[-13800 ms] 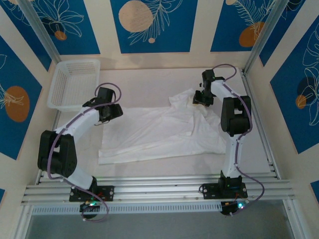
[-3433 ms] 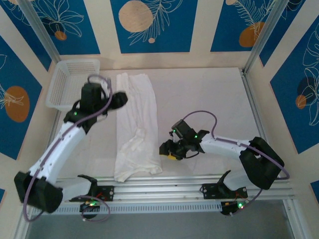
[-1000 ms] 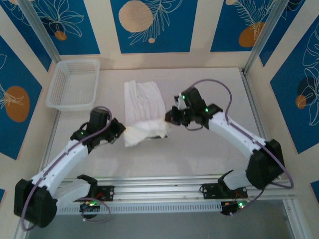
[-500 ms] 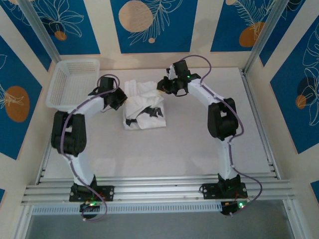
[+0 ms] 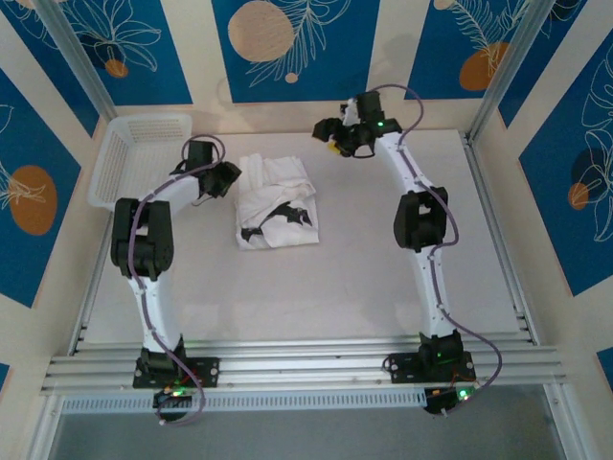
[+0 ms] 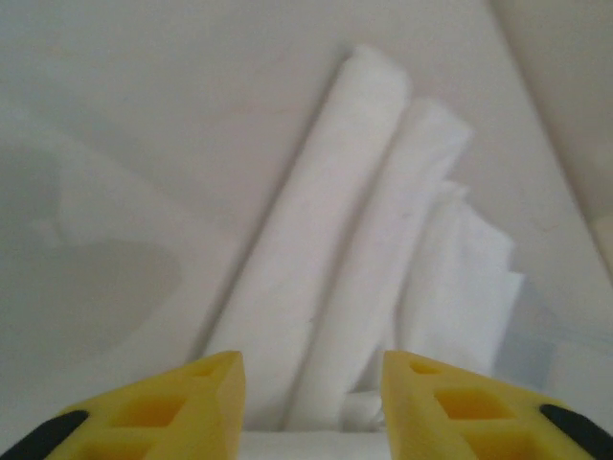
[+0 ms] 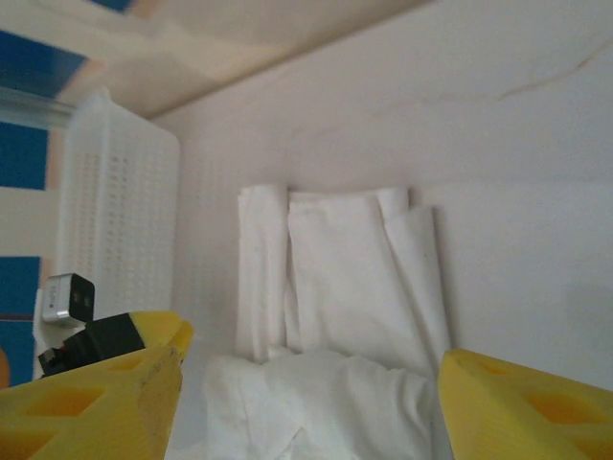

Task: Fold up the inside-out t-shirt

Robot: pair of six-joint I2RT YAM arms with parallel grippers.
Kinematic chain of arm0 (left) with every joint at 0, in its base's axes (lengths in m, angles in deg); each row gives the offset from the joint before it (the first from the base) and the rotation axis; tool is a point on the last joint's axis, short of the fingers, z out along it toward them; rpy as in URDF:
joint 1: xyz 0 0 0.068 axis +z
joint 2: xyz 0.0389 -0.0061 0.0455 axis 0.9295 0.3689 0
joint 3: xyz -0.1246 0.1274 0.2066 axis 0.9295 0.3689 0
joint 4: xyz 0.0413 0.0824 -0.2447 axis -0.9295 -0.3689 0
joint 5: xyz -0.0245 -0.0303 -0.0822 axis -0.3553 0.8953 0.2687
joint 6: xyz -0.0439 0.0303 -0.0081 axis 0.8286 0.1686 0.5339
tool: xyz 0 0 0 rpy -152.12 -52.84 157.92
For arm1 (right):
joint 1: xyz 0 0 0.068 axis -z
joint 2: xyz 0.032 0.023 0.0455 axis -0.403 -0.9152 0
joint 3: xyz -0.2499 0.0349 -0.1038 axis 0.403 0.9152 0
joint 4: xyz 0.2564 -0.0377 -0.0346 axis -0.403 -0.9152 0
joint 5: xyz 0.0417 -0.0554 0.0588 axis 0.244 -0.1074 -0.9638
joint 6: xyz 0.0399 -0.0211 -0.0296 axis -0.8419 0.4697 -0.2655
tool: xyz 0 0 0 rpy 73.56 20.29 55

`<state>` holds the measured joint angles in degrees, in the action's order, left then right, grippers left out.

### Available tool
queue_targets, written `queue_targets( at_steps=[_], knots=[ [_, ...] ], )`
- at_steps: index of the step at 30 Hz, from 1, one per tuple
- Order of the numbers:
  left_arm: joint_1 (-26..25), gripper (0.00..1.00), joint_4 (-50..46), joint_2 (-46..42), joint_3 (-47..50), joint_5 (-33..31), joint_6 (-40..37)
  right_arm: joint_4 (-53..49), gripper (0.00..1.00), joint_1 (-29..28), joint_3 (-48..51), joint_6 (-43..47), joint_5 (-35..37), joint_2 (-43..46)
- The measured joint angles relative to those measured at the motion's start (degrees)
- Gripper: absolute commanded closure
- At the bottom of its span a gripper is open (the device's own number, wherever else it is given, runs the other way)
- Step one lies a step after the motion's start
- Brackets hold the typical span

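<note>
The inside-out t-shirt (image 5: 278, 203) lies on the table as a rumpled white folded bundle, its near half doubled back over the far half. My left gripper (image 5: 228, 179) hovers just off the bundle's left edge. Its yellow fingers (image 6: 215, 398) stand apart and hold nothing, with the shirt's folds (image 6: 383, 220) beyond them. Behind and to the right of the bundle, my right gripper (image 5: 329, 132) hangs above the table. It is wide open (image 7: 314, 350) and empty, looking down on the t-shirt (image 7: 345, 278).
A white mesh basket (image 5: 144, 158) stands at the back left, close to the left arm; the right wrist view also catches the basket (image 7: 115, 211). Metal posts and patterned walls enclose the table. Bare table (image 5: 383, 268) stretches in front of the bundle and to its right.
Both grippers carried the shirt's near end back over its far part, then opened and let go. The right gripper has pulled away towards the back; the left has moved towards the back too.
</note>
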<state>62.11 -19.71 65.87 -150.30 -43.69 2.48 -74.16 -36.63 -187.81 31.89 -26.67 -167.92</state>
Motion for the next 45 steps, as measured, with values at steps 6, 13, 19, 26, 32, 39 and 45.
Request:
queue_targets(
  at_steps=[6, 13, 19, 26, 32, 39, 45],
  knots=[
    [0.1, 0.54, -2.2, -15.0, 11.6, 0.8, -5.6, 5.1, 0.32, 0.3, 37.4, 2.2, 1.6, 23.0],
    [-0.5, 0.54, -5.7, -34.5, 31.9, 2.6, -12.8, 13.0, 0.36, -6.8, 71.2, 1.5, 1.9, 40.7],
    [-3.5, 0.54, -5.7, -32.2, 40.4, 4.9, -14.5, 17.3, 0.42, -11.3, 74.9, 0.4, 3.5, 36.4],
    [-5.9, 0.88, 1.8, -25.3, 40.2, 6.7, -14.4, 20.9, 1.00, -12.0, 72.6, -1.4, 3.2, 31.2],
    [-5.9, 1.00, 3.6, -22.8, 39.8, 7.3, -14.1, 23.6, 1.00, -11.5, 73.5, -2.4, 2.7, 32.0],
    [-9.8, 1.00, -1.6, -34.8, 49.0, 8.8, -13.9, 25.1, 1.00, -12.1, 90.6, -4.0, 2.0, 45.3],
    [-20.5, 0.80, -10.6, -49.6, 56.8, 8.8, -8.5, 22.1, 0.87, -16.5, 107.1, -8.4, 3.7, 60.9]
  ],
)
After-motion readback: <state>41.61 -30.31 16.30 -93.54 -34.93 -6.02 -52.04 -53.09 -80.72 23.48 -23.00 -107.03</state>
